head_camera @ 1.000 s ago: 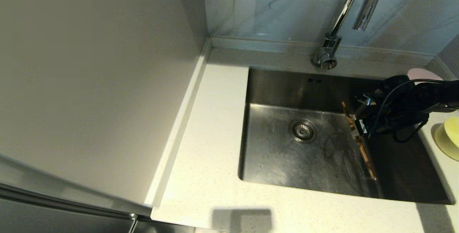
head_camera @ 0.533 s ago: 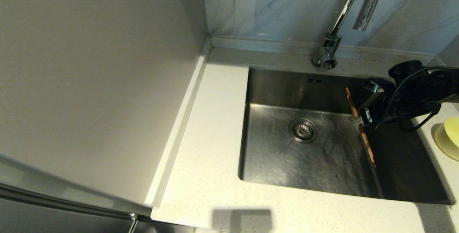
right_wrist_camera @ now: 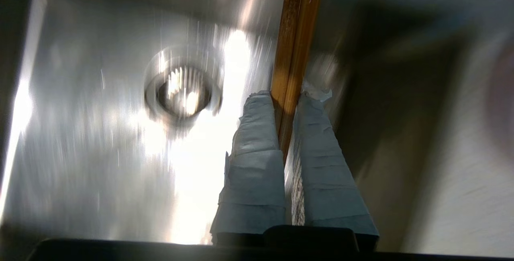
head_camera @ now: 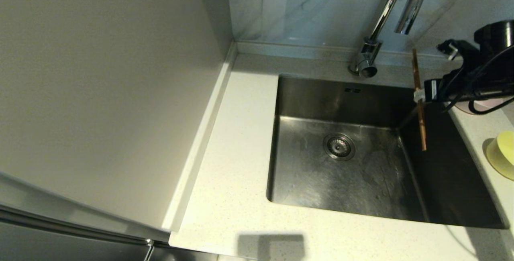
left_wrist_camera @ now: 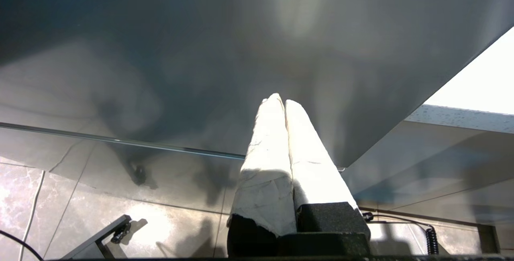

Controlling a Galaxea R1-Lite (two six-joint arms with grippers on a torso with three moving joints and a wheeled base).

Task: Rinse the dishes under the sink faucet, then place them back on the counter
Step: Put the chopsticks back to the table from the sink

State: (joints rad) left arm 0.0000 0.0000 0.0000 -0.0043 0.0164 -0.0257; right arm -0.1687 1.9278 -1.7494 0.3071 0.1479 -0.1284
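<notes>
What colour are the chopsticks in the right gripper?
Warm golden brown wood; the chopsticks show best in the right wrist view, clamped in the right gripper.

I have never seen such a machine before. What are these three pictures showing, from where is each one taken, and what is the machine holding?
This is a two-armed robot at a kitchen sink. The head picture looks down from its head onto the square steel sink, the tall chrome faucet and the off-white speckled stone counter. The right hand is shut on two thin brown wooden chopsticks above the sink. A small yellow-green bowl sits on the counter to the right. The other two pictures come from cameras on the wrists: the right one shows padded fingers pinching the chopsticks; the left hand is shut, holding nothing, parked low beside a cabinet.
</notes>
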